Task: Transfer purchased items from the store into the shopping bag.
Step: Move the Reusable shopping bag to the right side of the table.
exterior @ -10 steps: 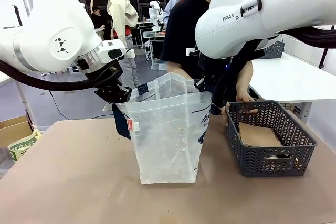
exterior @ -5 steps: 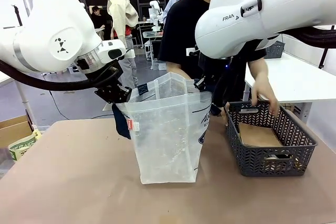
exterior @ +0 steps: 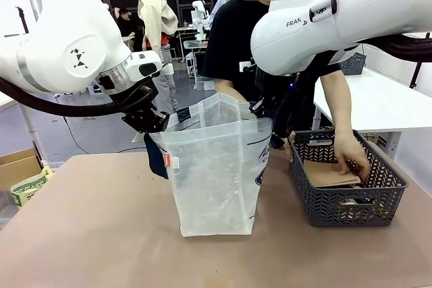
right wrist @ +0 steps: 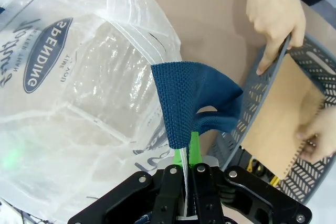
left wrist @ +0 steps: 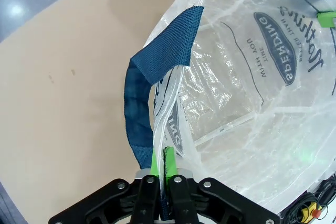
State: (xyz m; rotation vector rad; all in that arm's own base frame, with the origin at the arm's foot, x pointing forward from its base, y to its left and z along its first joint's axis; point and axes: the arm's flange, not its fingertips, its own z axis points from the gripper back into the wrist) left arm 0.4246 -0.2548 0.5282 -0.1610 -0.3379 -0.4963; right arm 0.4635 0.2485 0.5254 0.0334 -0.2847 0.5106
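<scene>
Over at the dark grey lattice basket, on the robot's right, the person's hand has come down. A second ago it rested on the far rim, half a second ago it hung above the rim, and now its fingers are inside, on the edge of the flat brown pad lying on top of the contents. The right wrist view shows what look like binding holes along that edge, while the person's other hand presses a finger on the basket's rim. I judge a first item is about to be lifted out, since the shopping bag looks empty through its clear walls. It stands upright on the tan table, just beside the basket, unmoved over that second, its mouth spread between the arms. The left gripper is clamped shut on the bag's rim beside one navy strap handle. The right gripper is pinched shut on the opposite rim under the other strap handle. Neither has shifted. In the way is the right arm's wrist, which sits at the bag's basket-side edge, so the pad probably has to rise over it and tip on edge to enter. Something yellow and black shows beneath the pad, but I cannot tell what it is. A green-printed packet lies off the table's left, clear of the work.
</scene>
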